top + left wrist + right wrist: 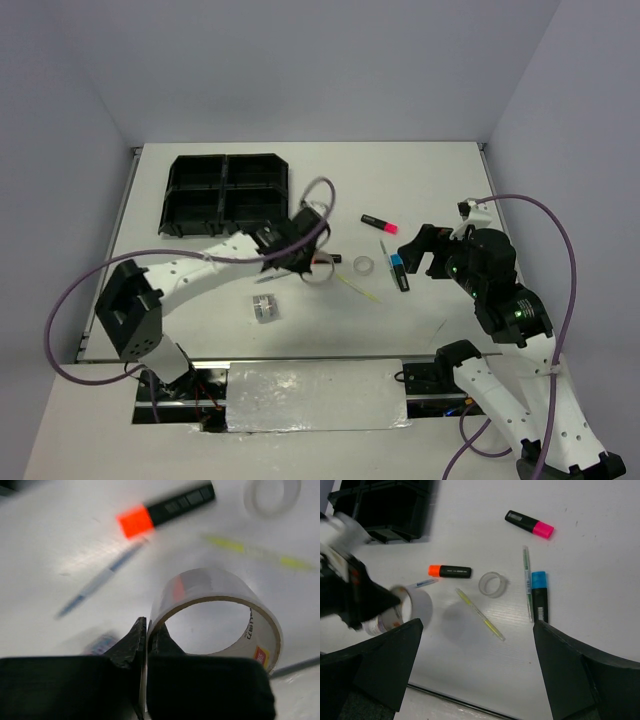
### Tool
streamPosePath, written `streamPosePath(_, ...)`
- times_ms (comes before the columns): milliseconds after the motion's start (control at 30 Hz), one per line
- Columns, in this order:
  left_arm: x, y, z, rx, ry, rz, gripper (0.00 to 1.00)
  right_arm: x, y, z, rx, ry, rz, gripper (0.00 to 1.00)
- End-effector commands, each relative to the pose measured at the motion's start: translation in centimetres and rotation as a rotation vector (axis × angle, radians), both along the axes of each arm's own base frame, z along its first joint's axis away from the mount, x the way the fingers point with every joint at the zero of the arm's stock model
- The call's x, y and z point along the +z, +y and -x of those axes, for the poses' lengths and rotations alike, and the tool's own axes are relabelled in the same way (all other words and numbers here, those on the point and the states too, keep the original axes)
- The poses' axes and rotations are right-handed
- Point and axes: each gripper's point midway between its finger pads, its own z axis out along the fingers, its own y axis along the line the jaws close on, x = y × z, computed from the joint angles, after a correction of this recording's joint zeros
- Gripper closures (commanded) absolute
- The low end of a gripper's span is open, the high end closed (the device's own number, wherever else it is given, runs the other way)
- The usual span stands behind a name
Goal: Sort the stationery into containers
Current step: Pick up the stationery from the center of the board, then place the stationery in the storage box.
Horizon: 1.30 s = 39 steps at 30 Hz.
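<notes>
White tabletop (420, 180): left tool (146, 645) clamps tight on a wide clear tape roll (215, 587) wall; right tool (476, 624) gapes wide, empty.

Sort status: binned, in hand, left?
Binned: nothing visible in the black tray. In hand: left gripper shut on the large tape roll. Left on the table: pink marker, blue marker, orange marker, small tape roll, yellow-green stick, thin blue pen, second thin pen, silvery square piece. Right gripper open, empty.

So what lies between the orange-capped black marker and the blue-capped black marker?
In the right wrist view, a small translucent tape roll, then a thin pen right beside the blue-capped black marker.
</notes>
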Motion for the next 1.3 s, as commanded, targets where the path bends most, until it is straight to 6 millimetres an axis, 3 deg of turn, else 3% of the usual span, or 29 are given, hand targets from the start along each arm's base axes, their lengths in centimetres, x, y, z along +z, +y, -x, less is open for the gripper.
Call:
streamPosePath(0, 8.1, 6.8, -7.1, 0.337, -0.207, 0.019, 1.0, 1.3, 0.7, -0.5, 0.028, -0.049, -0.015, 0.0)
streamPosePath(33, 8.8, 8.6, -8.5, 0.413, -0.222, 0.016, 1.0, 1.1, 0.8, -0.6, 0.032, -0.044, -0.015, 0.0)
streamPosePath(67, 9.4, 12.7, -10.8, 0.559, -0.236, 0.014, 1.0, 1.2, 0.9, -0.7, 0.036, -0.043, -0.018, 0.0)
streamPosePath(100, 10.7, 14.3, -12.4, 0.618, -0.258, 0.053, 1.0, 1.2, 1.0, -0.7, 0.039, -0.044, -0.019, 0.0)
streamPosePath(133, 11.2, 18.0, -14.3, 0.721, -0.269, 0.064, 1.0, 1.3, 1.0, -0.8, 0.042, -0.047, -0.017, 0.0)
streamPosePath(167, 11.8, 19.6, -15.4, 0.765, -0.286, 0.083, 1.0, 1.4, 1.0, -0.8, 0.041, -0.05, -0.012, 0.0)
streamPosePath(200, 13.6, 20.8, -16.9, 0.8, -0.313, 0.128, 1.0, 1.4, 0.9, -0.9, 0.04, -0.051, -0.009, 0.0)
streamPosePath(233, 13.2, 22.4, -18.2, 0.848, -0.304, 0.116, 1.0, 1.5, 1.0, -0.9, 0.042, -0.053, -0.008, 0.0)
streamPosePath(267, 15.7, 25.8, -19.9, 0.94, -0.365, 0.131, 1.0, 1.6, 1.0, -1.0, 0.045, -0.054, -0.009, 0.0)
streamPosePath(300, 15.7, 27.5, -20.3, 0.985, -0.351, 0.11, 1.0, 1.7, 1.2, -1.0, 0.054, -0.058, -0.015, 0.0)
streamPosePath(333, 14.1, 28.5, -21.9, 1.02, -0.313, 0.101, 1.0, 1.8, 1.5, -1.0, 0.066, -0.06, -0.023, 0.0)
streamPosePath(367, 16.4, 30.7, -23.4, 1.058, -0.359, 0.144, 1.0, 2.0, 2.0, -1.0, 0.088, -0.064, -0.04, 0.0)
streamPosePath(400, 16.4, 31.2, -24.4, 1.059, -0.357, 0.153, 1.0, 2.1, 2.3, -0.9, 0.1, -0.065, -0.05, 0.0)
streamPosePath(433, 14.8, 33.2, -25.3, 1.107, -0.331, 0.119, 0.98, 2.4, 2.6, -0.8, 0.116, -0.071, -0.059, 0.0)
streamPosePath(467, 16.1, 33.8, -26.4, 1.114, -0.369, 0.139, 0.97, 2.6, 3.1, -0.7, 0.148, -0.075, -0.071, 0.0)
streamPosePath(500, 15.6, 34.3, -27.2, 1.116, -0.364, 0.146, 0.95, 2.9, 3.2, -0.6, 0.151, -0.079, -0.073, 0.0)
streamPosePath(533, 13.8, 35.0, -28.2, 1.116, -0.33, 0.154, 0.93, 3.1, 3.2, -0.6, 0.153, -0.081, -0.077, 0.0)
streamPosePath(567, 14.1, 35.3, -28.9, 1.117, -0.339, 0.168, 0.92, 3.4, 3.3, -0.5, 0.158, -0.09, -0.084, 0.0)
streamPosePath(600, 12.1, 35.6, -29.4, 1.124, -0.301, 0.156, 0.92, 3.5, 3.4, -0.4, 0.164, -0.096, -0.089, 0.0)
streamPosePath(633, 11.6, 35.9, -29.9, 1.131, -0.298, 0.166, 0.91, 3.7, 3.5, -0.3, 0.171, -0.101, -0.096, 0.0)
streamPosePath(733, 8.6, 35.1, -31.1, 1.104, -0.263, 0.198, 0.88, 4.0, 3.7, -0.3, 0.183, -0.119, -0.106, 0.0)
streamPosePath(867, 7.1, 34.9, -32.5, 1.081, -0.276, 0.225, 0.85, 3.6, 4.1, -0.4, 0.198, -0.101, -0.11, 0.0)
streamPosePath(1033, 7.2, 34.8, -33.7, 1.057, -0.288, 0.234, 0.79, 3.0, 4.3, -0.6, 0.202, -0.092, -0.112, 0.0)
streamPosePath(1167, 5.8, 34.8, -33.2, 1.064, -0.257, 0.218, 0.59, 2.7, 4.5, -1.0, 0.201, -0.084, -0.115, 0.0)
streamPosePath(1200, 5.6, 34.8, -33.1, 1.068, -0.255, 0.216, 0.46, 2.6, 4.5, -1.1, 0.2, -0.083, -0.114, 0.0)
streamPosePath(1267, 4.6, 34.7, -32.6, 1.069, -0.231, 0.211, 0.35, 2.5, 4.5, -1.4, 0.197, -0.076, -0.11, 0.0)
